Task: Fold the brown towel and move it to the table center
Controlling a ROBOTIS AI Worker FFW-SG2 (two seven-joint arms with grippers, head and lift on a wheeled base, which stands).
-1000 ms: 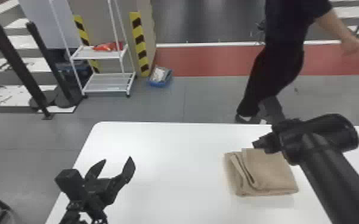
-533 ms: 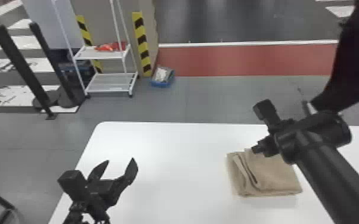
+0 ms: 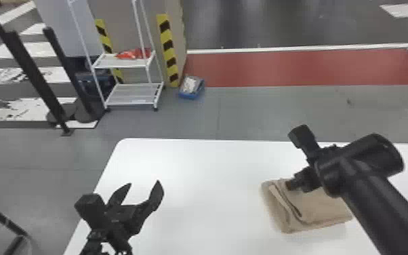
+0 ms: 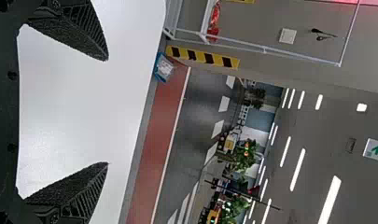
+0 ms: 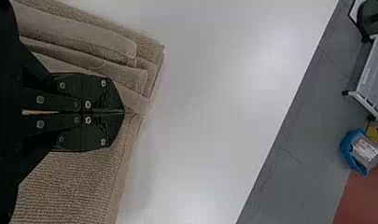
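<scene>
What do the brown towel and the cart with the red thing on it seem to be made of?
The brown towel looks like soft, matte terry cloth, probably cotton: its surface shows small loops, with smoother woven bands along the folds. The cart seems to be white-painted metal, judging by its thin, straight posts and flat shelves, though coated plastic is possible.

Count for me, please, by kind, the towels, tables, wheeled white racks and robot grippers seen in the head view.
Brown towel: 1
White table: 1
Wheeled white rack: 1
Grippers: 2 (left gripper, right gripper)
Total: 5
</scene>
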